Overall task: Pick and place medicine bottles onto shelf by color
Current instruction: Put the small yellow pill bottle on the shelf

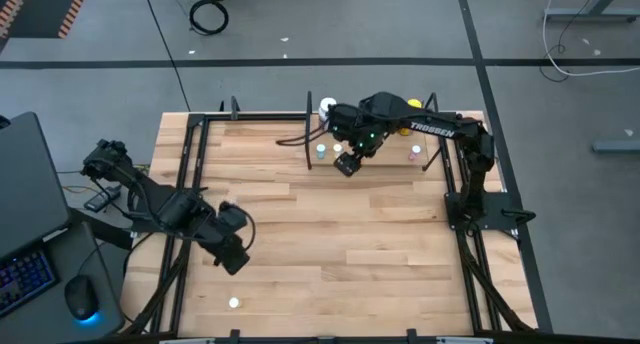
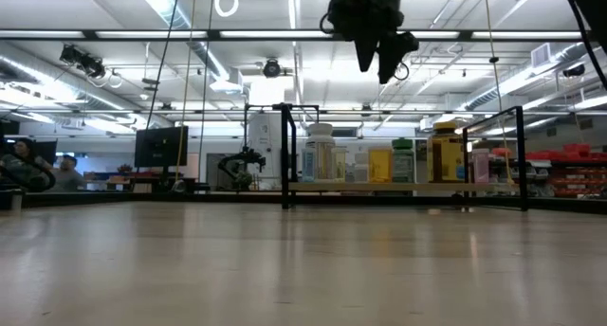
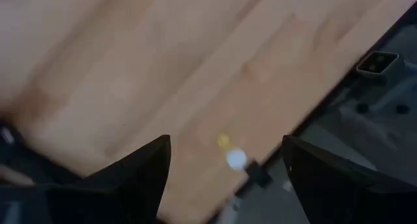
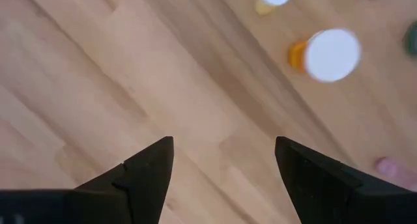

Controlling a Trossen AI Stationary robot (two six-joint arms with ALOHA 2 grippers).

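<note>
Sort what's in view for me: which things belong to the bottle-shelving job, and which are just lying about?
Job:
- shelf at the table's far edge
- bottles lined on it
- lone white-capped bottle near the table's front edge
- right gripper, open, by the shelf
- left gripper, open, empty

Lying about:
- laptop
- mouse
- coiled cable on the floor

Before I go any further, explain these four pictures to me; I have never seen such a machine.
Two dark robot arms work at a wooden table. One picture looks straight down, one looks level across the tabletop, and two come from cameras on the arms' wrists. At the table's far edge stands a small shelf with medicine bottles lined up on it. One small white-capped bottle sits alone near the front edge. The right tool hangs open above the table just in front of the shelf, holding nothing. The left tool moves open and empty near the front left.
</note>
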